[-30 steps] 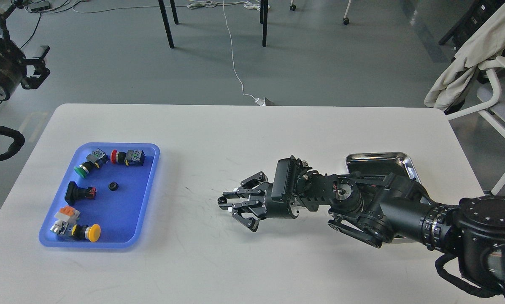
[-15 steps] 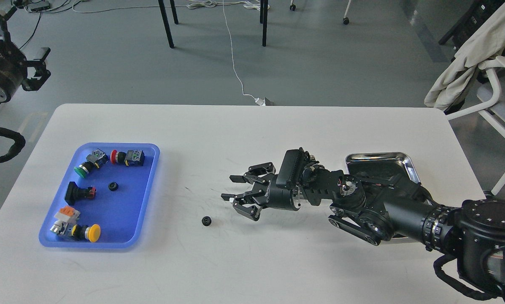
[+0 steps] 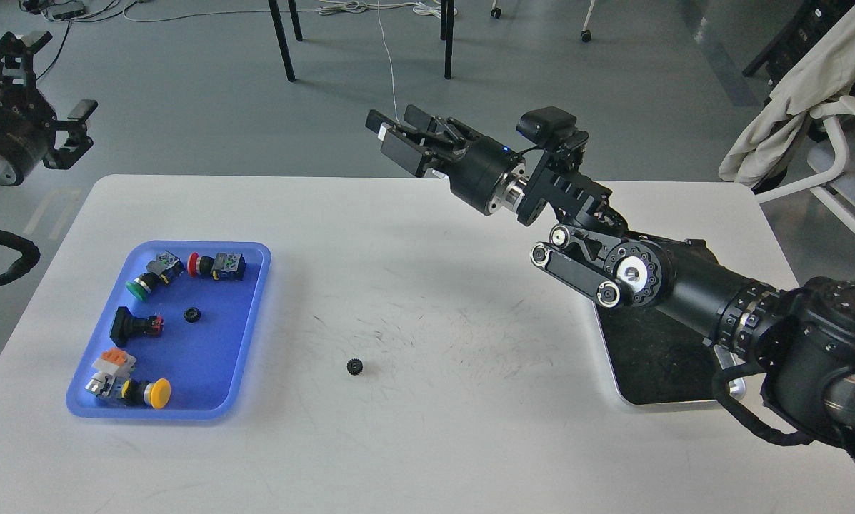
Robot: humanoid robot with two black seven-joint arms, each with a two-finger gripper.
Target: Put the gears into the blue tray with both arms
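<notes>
A: Nearest us, on the bare white surface (image 3: 470, 428), a lone gear (image 3: 354, 366) lies flat, lower centre of the frame, apart from the blue tray (image 3: 252, 335) at lower left.

B: Is any gear inside the tray?

A: One, a second gear (image 3: 192, 314) near its middle, among colour-capped switches (image 3: 138, 390).

B: Which arm is better placed for the loose one?

A: Hard call. The right pincer (image 3: 391, 135) hangs at upper centre, above the far edge of the surface, fingers spread and holding nothing. The gear sits below and slightly left of it in the picture. The left pincer (image 3: 59, 132) is at the upper-left edge, past the surface, fingers also apart and empty.

B: So the right one?

A: Probably; the gear is round, so no long axis matters, only a descent toward the viewer.
</notes>
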